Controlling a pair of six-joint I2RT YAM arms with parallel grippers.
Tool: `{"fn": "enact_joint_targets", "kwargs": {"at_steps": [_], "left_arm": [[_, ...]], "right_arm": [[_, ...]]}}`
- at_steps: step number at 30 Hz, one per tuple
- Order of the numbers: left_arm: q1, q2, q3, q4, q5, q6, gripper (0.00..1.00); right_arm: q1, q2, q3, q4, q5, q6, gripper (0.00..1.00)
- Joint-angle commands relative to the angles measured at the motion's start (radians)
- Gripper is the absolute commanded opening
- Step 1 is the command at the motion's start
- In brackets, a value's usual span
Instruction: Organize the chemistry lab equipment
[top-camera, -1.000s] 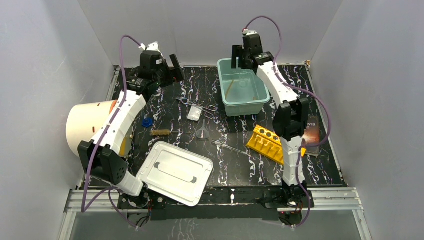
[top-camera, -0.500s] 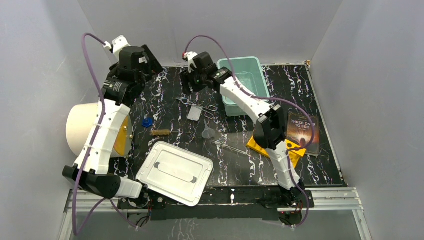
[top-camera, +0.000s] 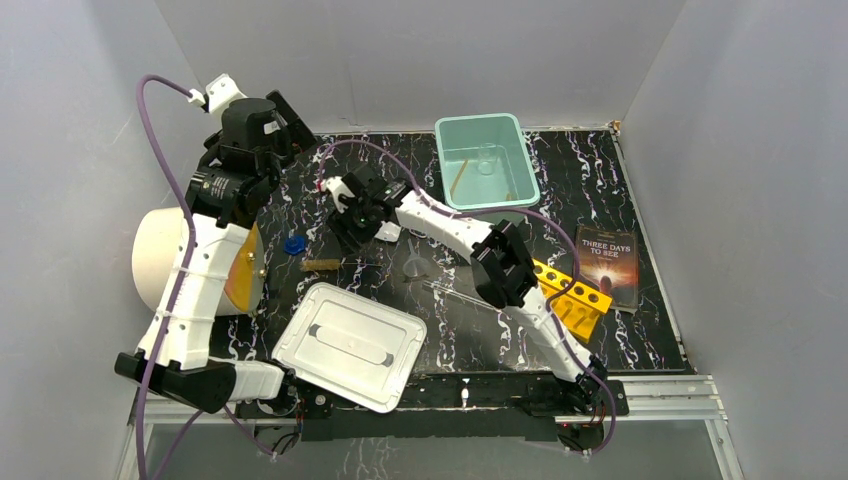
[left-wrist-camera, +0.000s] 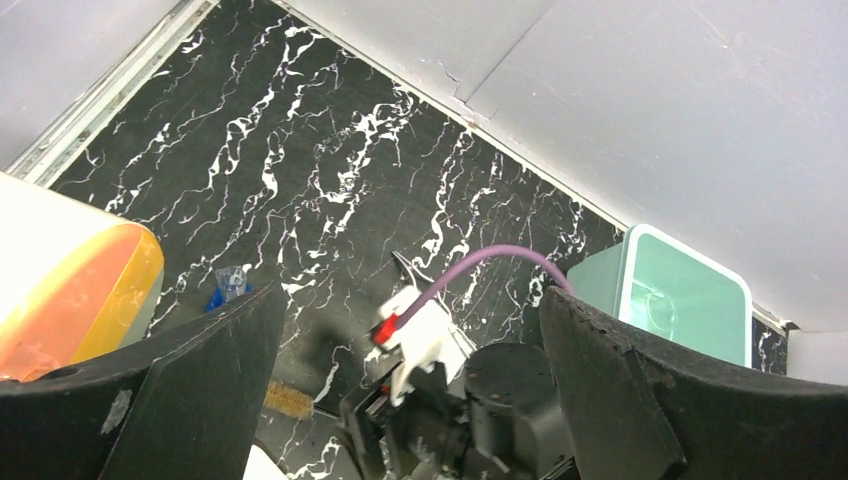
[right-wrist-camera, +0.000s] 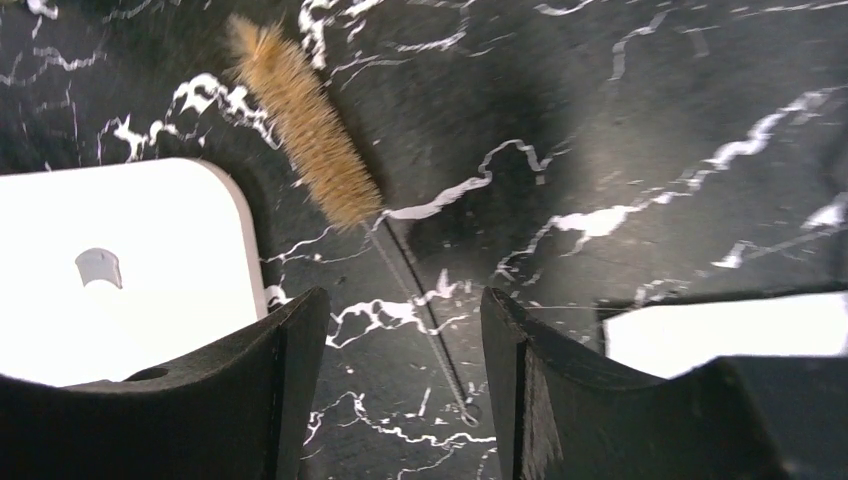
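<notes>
We are hovering our right hand (right-wrist-camera: 400, 310), fingers spread and empty, over the tan bristle brush with wire handle (right-wrist-camera: 300, 120). It is lying on the table (top-camera: 580, 170) well left of the mint-green plastic bin (top-camera: 480, 116), and we are seemingly aligning for a pick. Our left hand (left-wrist-camera: 407, 295) is hanging open, farther left.

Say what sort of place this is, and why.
Probably a robot test cell staged as a chemistry bench: white walls box in a marbled table, a left arm and right arm are bolted at its edge, and a funnel, bottle brush and yellow rack lie out.
</notes>
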Motion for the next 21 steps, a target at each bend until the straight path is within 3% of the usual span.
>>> {"fn": "enact_joint_targets", "kwargs": {"at_steps": [1,11,21], "left_arm": [[0.001,0.000,0.025,0.034,0.027,0.001,0.98],[0.001,-0.016,-0.015,0.039,0.061,-0.002,0.98],[0.002,-0.026,-0.023,0.044,0.070,0.006,0.98]], "right_arm": [[0.019,0.000,0.012,-0.036,-0.031,-0.080,0.65],[0.057,0.052,0.007,-0.052,0.092,-0.123,0.59],[0.088,0.115,0.044,-0.044,0.120,-0.118,0.51]]}}
